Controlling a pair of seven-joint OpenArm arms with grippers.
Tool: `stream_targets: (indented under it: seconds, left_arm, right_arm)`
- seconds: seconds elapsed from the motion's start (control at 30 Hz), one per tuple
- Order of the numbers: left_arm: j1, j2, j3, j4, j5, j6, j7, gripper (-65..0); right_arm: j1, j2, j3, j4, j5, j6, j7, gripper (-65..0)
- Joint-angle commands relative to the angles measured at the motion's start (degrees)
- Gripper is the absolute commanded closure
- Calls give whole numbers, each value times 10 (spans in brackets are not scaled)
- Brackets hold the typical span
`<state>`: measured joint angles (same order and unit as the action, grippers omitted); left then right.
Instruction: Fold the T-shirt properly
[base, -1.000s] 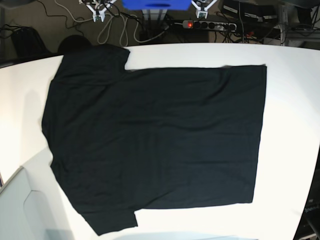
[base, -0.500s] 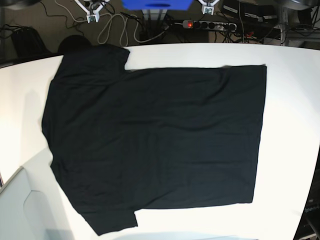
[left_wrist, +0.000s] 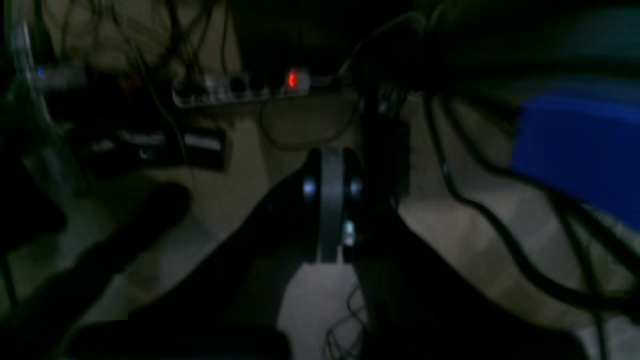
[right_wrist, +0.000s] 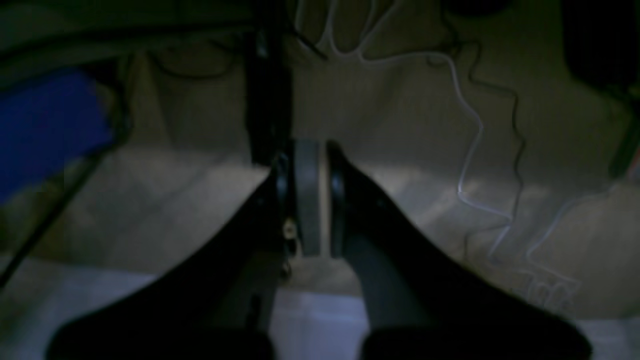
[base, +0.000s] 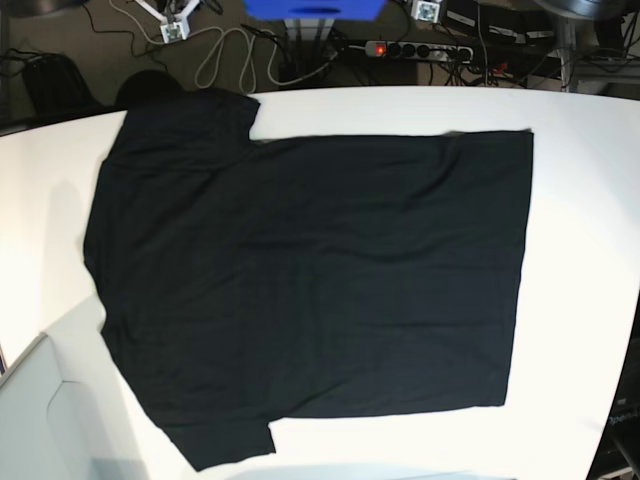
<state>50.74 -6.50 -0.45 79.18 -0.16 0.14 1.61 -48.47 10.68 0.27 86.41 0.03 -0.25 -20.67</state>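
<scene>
The T-shirt (base: 310, 280) lies flat on the white table (base: 585, 300), plain black side up, with its sleeves at the left and its hem at the right. No print shows. Both grippers sit beyond the table's far edge, clear of the cloth. In the base view my right gripper (base: 172, 30) is at the top left and my left gripper (base: 426, 10) at the top right. In the wrist views the left gripper (left_wrist: 330, 160) and the right gripper (right_wrist: 307, 150) are each shut and empty, above the floor.
Behind the table's far edge are a power strip (base: 415, 48) with a red light, a blue box (base: 312, 8) and loose cables (base: 225, 60) on the floor. A pale grey panel (base: 40, 420) overlaps the table's near left corner.
Both grippers have risen and moved further apart in the base view. The T-shirt has not moved.
</scene>
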Motion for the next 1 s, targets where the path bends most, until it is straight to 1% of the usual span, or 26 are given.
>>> stream_targets:
  seconds: [0.0,0.1,0.17,0.27,0.33,0.4,0.43,0.47,0.5,0.6,0.63,0.7,0.73,0.77,0.83,0.87,0.93,0.97]
  left_arm:
    - [32,-1,0,33,-8,-1,-12,0]
    - [85,-28,-15,123,-50,-1,-12,0]
    - [113,-42,-27,177,-93,-1,-12,0]
    - [144,-68,-49,239,-139,-1,-12,0]
    - [157,-74,-59,276,-154,-1,-12,0]
    - [171,-75,-71,312,-157,-1,-12,0]
    - [177,-73,-80,330,-158,-1,-12,-22]
    - [183,-73,-89,347,-160,-1,-12,-73]
    - [186,-73,-95,361,-160,-1,-12,-134]
    - [184,-73,-107,381,-161,-2,-14,-291]
    - [183,-73,-111,381,-161,-2,-15,-318]
    - [176,-73,-125,382,-161,-2,-16,-334]
    - [168,-73,-132,383,-163,-2,-16,-332]
    - [160,-72,-142,383,-170,-2,-16,-331]
    - [148,-72,-172,384,-205,-2,-13,-332]
    - [142,-72,-184,383,-226,-2,-13,-332]
    - [122,-75,-215,380,-274,-2,-12,-332]
    - [112,-75,-229,379,-289,-2,-11,-332]
  right_arm:
    - [-23,10,5,30,1,4,8,0]
    - [-68,20,28,111,1,3,7,0]
    - [-98,19,58,173,0,4,6,0]
    - [-129,19,86,251,0,4,1,0]
    - [-138,20,99,293,0,5,-16,0]
    - [-139,19,110,332,0,5,-49,0]
    - [-139,19,116,345,0,5,-62,0]
    - [-136,19,118,350,1,6,-68,-1]
    - [-132,20,119,350,1,14,-72,-1]
    - [-116,19,123,350,0,52,-76,-3]
    - [-115,19,129,350,1,63,-76,-13]
    - [-113,9,138,351,1,79,-76,-67]
    - [-107,1,145,351,1,86,-76,-103]
    - [-101,-5,152,352,0,98,-76,-153]
    - [-93,-9,166,351,0,122,-76,-259]
    - [-92,-9,172,351,1,130,-76,-297]
    - [-81,-9,182,352,2,144,-76,-354]
    - [-78,-10,188,351,2,151,-76,-361]
